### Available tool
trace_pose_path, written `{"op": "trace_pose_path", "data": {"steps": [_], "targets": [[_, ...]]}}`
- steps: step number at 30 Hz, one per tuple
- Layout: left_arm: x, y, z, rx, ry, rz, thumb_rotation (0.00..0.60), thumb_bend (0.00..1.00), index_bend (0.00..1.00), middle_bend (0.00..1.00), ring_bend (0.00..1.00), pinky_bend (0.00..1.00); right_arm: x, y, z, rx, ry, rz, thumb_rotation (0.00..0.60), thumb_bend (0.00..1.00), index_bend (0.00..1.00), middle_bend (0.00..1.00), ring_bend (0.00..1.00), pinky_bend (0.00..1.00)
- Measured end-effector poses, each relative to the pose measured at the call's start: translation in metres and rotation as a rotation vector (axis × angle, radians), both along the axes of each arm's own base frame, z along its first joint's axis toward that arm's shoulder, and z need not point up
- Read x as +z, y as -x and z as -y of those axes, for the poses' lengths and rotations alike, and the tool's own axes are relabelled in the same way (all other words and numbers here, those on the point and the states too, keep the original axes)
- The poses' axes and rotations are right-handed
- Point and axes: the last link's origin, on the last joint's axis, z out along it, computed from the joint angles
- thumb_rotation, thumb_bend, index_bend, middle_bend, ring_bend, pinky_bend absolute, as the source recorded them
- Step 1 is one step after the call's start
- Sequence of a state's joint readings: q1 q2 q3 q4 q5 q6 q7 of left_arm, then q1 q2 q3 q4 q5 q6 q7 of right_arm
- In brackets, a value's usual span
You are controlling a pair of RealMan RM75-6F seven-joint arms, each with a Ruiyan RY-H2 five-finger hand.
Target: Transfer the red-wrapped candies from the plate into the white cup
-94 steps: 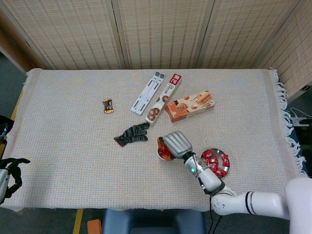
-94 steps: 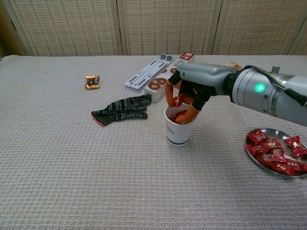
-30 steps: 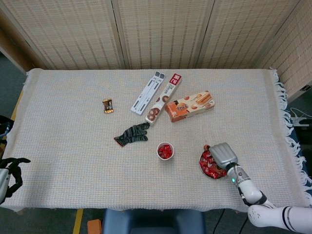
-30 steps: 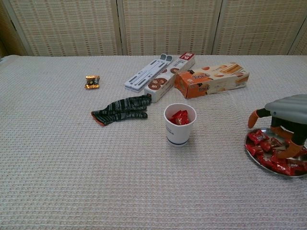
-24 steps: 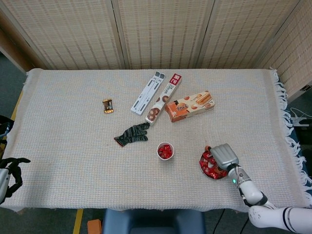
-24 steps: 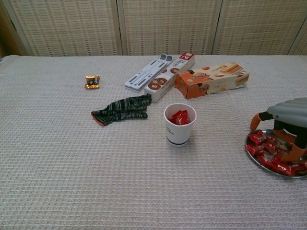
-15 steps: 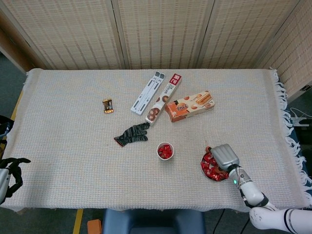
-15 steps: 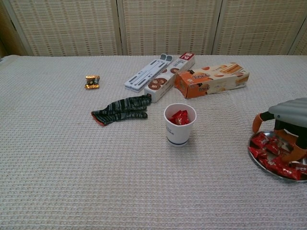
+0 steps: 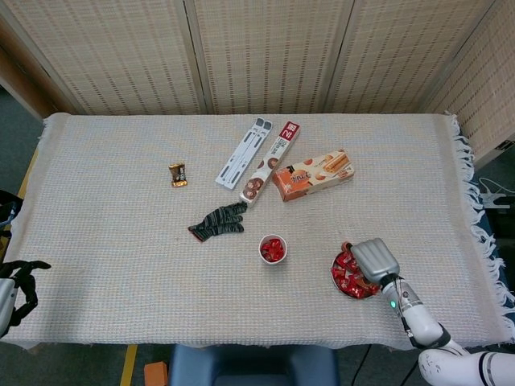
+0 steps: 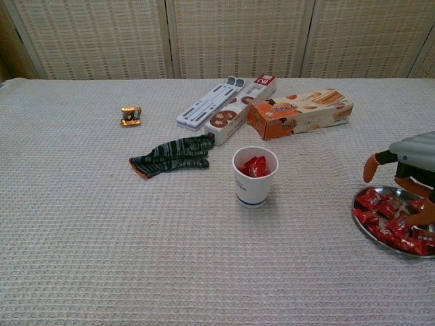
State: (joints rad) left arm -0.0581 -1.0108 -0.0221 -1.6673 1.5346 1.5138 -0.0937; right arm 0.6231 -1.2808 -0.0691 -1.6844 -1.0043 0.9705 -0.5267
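Now the right hand [image 9: 375, 260] is over the plate [image 10: 361, 225] at the right side of the table, palm down, with its orange fingertips [image 10: 370, 167] pointing toward the red-wrapped candies [image 10: 380, 210]. From the chest view the fingers are apart and reach down among the candies, but I cannot tell if one candy is already pinched between them. The plate is full of candies. The white cup [image 10: 255, 176] stands well apart from the plate, to its left, near the middle of the table, and some red candies [image 9: 273, 248] lie inside it. The left hand [image 9: 18, 287] is at the near left edge of the table in the head view, with its dark fingers curled inward and nothing visible in them. Behind the cup lies a dark striped glove [image 10: 172, 155]. Farther back are an orange biscuit box [image 10: 299, 114], a long cookie box [image 10: 240, 108] and a grey folded stand [image 10: 210, 102], all close together. A small gold-wrapped candy [image 10: 130, 115] lies alone toward the left.
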Motion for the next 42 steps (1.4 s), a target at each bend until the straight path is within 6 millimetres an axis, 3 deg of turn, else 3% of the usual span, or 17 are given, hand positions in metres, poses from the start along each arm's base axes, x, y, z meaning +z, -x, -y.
{"op": "trace_pose_path", "data": {"steps": [27,34,42], "targets": [[0.000,0.000,0.000,0.003,-0.005,-0.001,0.600,0.42,0.35,0.24,0.27,0.28,-0.006,0.025,-0.007,-0.073,-0.044,-0.069,0.600,0.02,0.35,0.82,0.78,0.98],[0.000,0.000,0.000,0.003,-0.001,-0.004,0.600,0.42,0.35,0.24,0.27,0.28,-0.007,0.027,-0.007,-0.076,-0.040,-0.065,0.600,0.02,0.44,0.82,0.78,0.98],[0.000,0.000,0.000,0.001,-0.003,-0.004,0.600,0.42,0.35,0.24,0.27,0.28,-0.005,0.029,-0.006,-0.082,-0.018,-0.058,0.600,0.13,0.53,0.82,0.78,0.99]]}}
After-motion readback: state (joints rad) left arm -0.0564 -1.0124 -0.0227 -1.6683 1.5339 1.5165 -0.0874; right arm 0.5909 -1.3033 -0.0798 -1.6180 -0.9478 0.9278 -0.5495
